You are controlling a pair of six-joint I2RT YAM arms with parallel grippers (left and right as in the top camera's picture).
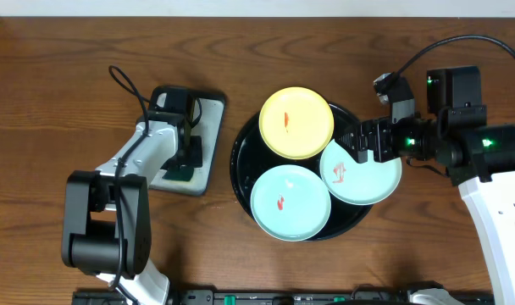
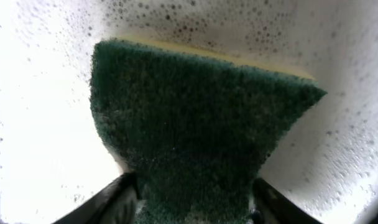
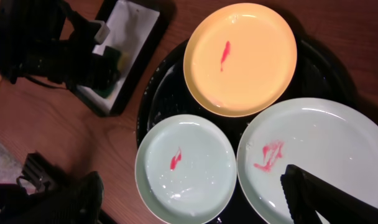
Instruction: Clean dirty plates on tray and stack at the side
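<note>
The black round tray (image 1: 239,161) holds three plates. The yellow plate (image 1: 296,123) lies at the back, one mint plate (image 1: 290,202) at the front left and another mint plate (image 1: 368,178) at the right. Each has a red smear. My right gripper (image 1: 359,142) is open and hovers over the right mint plate's (image 3: 313,149) far edge, touching nothing. The right wrist view also shows the yellow plate (image 3: 242,59), the front mint plate (image 3: 186,168) and the gripper (image 3: 189,202). My left gripper (image 2: 195,199) is closing on a green sponge (image 2: 201,124) in the small grey tray.
The small rectangular black-rimmed grey tray (image 1: 208,127) sits left of the round tray and also shows in the right wrist view (image 3: 139,37). Its wet white floor (image 2: 40,124) is speckled with droplets. Cables run behind both arms. Bare wooden table (image 1: 71,102) surrounds the trays.
</note>
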